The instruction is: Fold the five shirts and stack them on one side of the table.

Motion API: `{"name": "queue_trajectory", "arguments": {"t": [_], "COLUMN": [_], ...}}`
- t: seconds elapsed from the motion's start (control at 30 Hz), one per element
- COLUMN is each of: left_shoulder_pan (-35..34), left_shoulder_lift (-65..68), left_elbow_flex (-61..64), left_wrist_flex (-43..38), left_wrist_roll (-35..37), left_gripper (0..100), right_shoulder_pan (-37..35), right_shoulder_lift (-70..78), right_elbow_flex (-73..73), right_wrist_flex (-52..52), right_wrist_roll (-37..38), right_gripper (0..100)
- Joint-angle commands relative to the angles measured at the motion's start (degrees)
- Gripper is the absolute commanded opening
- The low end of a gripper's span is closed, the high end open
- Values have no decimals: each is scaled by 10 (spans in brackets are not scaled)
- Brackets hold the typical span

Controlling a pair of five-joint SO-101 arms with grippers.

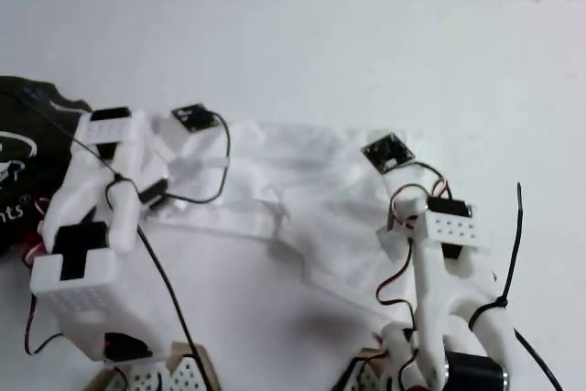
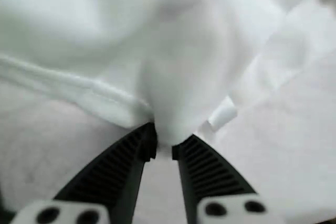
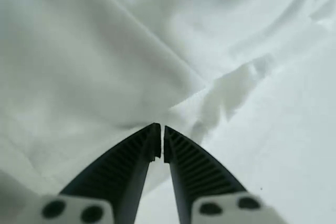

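High view first: white shirt (image 1: 302, 190) is lying rumpled across the middle of the table (image 1: 320, 43), left arm (image 1: 92, 199) over one end and right arm (image 1: 439, 244) over the other. There's a black shirt (image 1: 23, 148) bunched at the table edge right beside the left arm, looks unfolded imo.

Left wrist view: left gripper (image 2: 163, 148) is clenched on a fold of the white shirt, cloth squeezed between the tips just by the hem. It's a thin bite tho, only at the very tips.

Right wrist view: right gripper (image 3: 160, 140) is closed nearly tip to tip over the shirt. We can't tell if any fabric is actually caught in there.

What worries us: if the right side is pinching nothing, any lift raises one end only and the shirt drags and twists instead of folding. And w/ such a shallow grab on the left, the cloth could slip out under its own weight. Also a pull toward the left could run it into the black shirt.
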Motion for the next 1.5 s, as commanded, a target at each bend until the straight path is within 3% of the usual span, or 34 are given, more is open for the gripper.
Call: {"name": "queue_trajectory", "arguments": {"t": [0.0,0.13,0.33,0.43,0.57,0.7,0.8,0.93,1.23,1.47], "left_shoulder_pan": [-31,-55,-48,-23,33,67,68,70,68,75], "left_shoulder_lift": [-9,-25,-120,-130,-113,-55,-24,-17,-30,-157], "left_elbow_flex": [-18,-80,-158,-154,-70,29,51,54,55,54], "left_wrist_flex": [25,105,196,176,56,-95,-129,-102,-16,24], "left_wrist_roll": [-8,-8,13,80,189,243,260,270,267,273], "left_gripper": [174,160,158,158,158,158,158,158,158,158], "right_shoulder_pan": [5,-24,-133,-179,-200,-198,-197,-177,-7,5], "right_shoulder_lift": [-39,-97,-137,-136,-136,-136,-136,-136,-137,-143], "right_elbow_flex": [-25,-41,-32,-7,45,84,110,130,127,56], "right_wrist_flex": [36,61,76,58,17,4,4,7,19,114], "right_wrist_roll": [-5,-43,-78,-82,-82,-76,-64,-24,91,100], "right_gripper": [20,23,25,25,25,25,25,25,25,22]}}
